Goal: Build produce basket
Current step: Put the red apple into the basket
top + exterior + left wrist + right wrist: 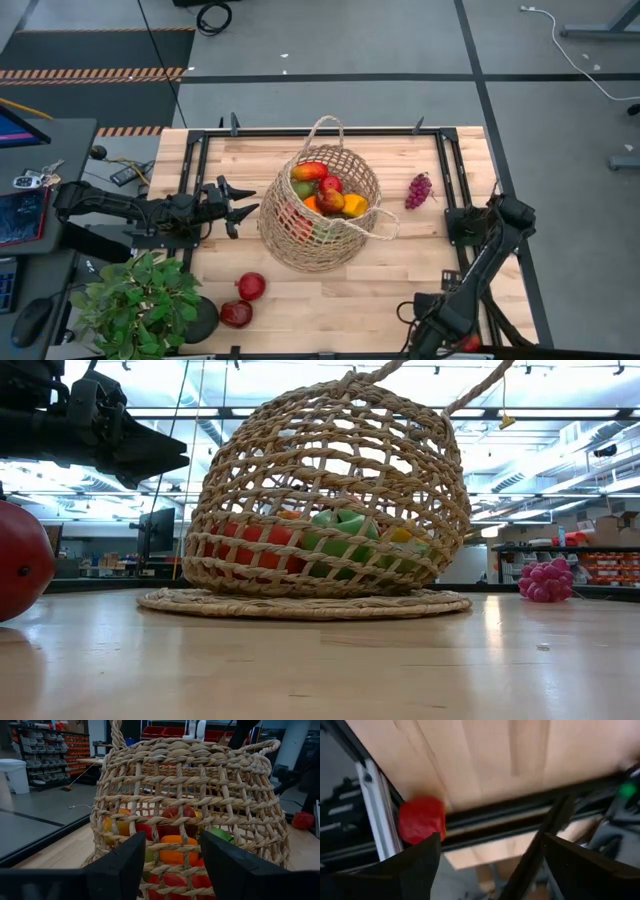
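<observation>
The basket (322,215) stands at the centre of the high view, mouth up to take produce, and already holds several fruits (330,192). The grape bunch (418,189) to its right and two red fruits (245,300) at lower left remain on the table (400,290). The left gripper (243,205) hangs just left of the basket, half open and empty. The right gripper (487,857) is moving wide open and empty past the table's lower-right edge; the red object (421,819) near it is too blurred to identify.

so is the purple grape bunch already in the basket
No, in the high view the grape bunch lies on the bare table, apart from the basket on the right arm's side.
</observation>
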